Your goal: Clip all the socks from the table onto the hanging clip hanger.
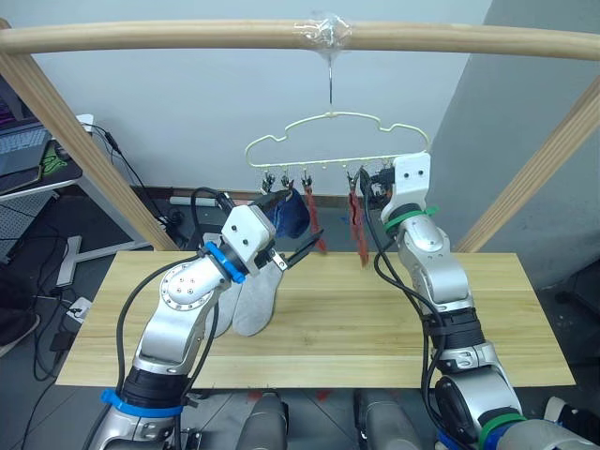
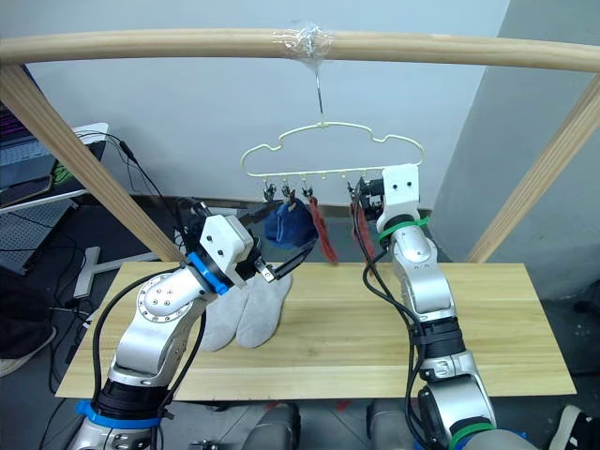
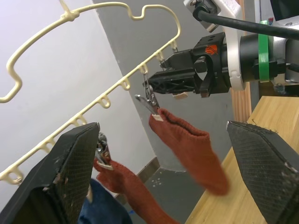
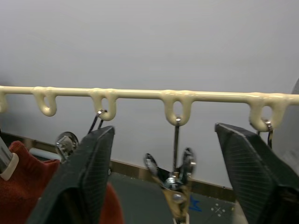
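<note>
The wooden pole frame [image 1: 187, 37] spans the scene, and below it lies the pale plank bench [image 1: 375, 328]. From the pole's top bar hangs the cream wire clip hanger [image 1: 333, 131], its row of metal clips along the lower bar. Two rust red socks [image 1: 357, 225] and a blue sock [image 1: 292, 214] dangle from those clips, while two light grey socks [image 2: 246, 314] lie side by side on the bench near its left end.

The left gripper [image 1: 302, 253] is raised above the grey socks, its fingers [image 3: 70, 172] spread wide and empty; its wrist view looks up along the hanger and catches both red socks pinched in clips, with the right gripper [image 3: 154, 81] reaching in just beside one clip. The head views show the right arm lifted to the hanger's right end. The right wrist view adds a close look at the hanger bar's loops and an unused metal clip [image 4: 174, 179] between its wide-open fingers [image 4: 88, 172].
</note>
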Motion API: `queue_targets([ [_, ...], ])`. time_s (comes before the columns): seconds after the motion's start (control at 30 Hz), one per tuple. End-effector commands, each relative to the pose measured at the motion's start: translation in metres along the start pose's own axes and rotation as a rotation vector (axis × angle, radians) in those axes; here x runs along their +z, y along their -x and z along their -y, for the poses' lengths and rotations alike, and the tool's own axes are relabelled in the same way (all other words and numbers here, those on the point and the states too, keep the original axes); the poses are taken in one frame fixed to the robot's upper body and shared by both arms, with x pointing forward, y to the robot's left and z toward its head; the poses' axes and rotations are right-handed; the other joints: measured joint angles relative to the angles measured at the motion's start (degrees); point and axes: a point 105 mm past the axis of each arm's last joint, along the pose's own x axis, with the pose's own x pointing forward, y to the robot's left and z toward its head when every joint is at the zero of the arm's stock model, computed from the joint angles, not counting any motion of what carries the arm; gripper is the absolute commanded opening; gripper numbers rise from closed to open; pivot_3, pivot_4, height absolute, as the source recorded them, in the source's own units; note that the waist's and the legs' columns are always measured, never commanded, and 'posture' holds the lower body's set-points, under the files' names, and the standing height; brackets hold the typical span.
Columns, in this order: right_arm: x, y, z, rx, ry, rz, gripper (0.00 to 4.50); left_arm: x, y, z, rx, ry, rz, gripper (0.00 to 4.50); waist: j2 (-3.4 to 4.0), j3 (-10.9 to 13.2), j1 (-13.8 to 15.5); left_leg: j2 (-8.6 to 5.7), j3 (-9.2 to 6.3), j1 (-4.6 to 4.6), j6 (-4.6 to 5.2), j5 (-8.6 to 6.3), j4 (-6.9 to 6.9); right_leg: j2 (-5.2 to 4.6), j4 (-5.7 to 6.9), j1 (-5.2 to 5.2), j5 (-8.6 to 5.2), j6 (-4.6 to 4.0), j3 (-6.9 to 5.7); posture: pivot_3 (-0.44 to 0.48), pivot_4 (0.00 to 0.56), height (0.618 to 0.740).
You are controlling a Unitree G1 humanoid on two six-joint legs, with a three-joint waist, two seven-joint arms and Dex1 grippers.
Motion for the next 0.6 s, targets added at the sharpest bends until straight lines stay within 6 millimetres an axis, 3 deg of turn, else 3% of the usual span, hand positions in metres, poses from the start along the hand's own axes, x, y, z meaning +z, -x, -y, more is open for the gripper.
queue_targets([
  [0.03, 0.0129, -0.0009, 0.0019, -0.006, -0.003, 0.05, 3.42, 0.0166, -0.0012, -0.0039, 0.013, -0.026, 0.058, 4.5, 0.0, 0.0, 0.0, 0.0, 0.0, 0.0, 0.0, 0.0, 0.0, 0.0, 0.0, 0.0, 0.0, 0.0, 0.0, 0.119, 0.197, 0.74],
  [0.17, 0.0129, -0.0009, 0.0018, -0.008, -0.011, 0.051, 3.26, 0.0168, -0.0018, -0.0042, 0.017, -0.025, 0.058, 4.5, 0.0, 0.0, 0.0, 0.0, 0.0, 0.0, 0.0, 0.0, 0.0, 0.0, 0.0, 0.0, 0.0, 0.0, 0.0, 0.119, 0.197, 0.74],
  [0.23, 0.013, -0.0016, 0.0016, -0.008, -0.012, 0.051, 2.8, 0.0168, -0.0024, -0.0039, 0.016, -0.024, 0.058, 4.5, 0.0, 0.0, 0.0, 0.0, 0.0, 0.0, 0.0, 0.0, 0.0, 0.0, 0.0, 0.0, 0.0, 0.0, 0.0, 0.119, 0.197, 0.74],
  [0.4, 0.0129, -0.002, 0.001, -0.007, -0.012, 0.048, 1.13, 0.0168, -0.0016, -0.0031, 0.013, -0.022, 0.057, 4.5, 0.0, 0.0, 0.0, 0.0, 0.0, 0.0, 0.0, 0.0, 0.0, 0.0, 0.0, 0.0, 0.0, 0.0, 0.0, 0.12, 0.199, 0.74],
  [0.6, 0.0116, -0.0036, 0.0, -0.008, -0.017, 0.041, 1.13, 0.0175, -0.0024, -0.0034, 0.014, -0.022, 0.057, 4.5, 0.0, 0.0, 0.0, 0.0, 0.0, 0.0, 0.0, 0.0, 0.0, 0.0, 0.0, 0.0, 0.0, 0.0, 0.0, 0.122, 0.201, 0.74],
])
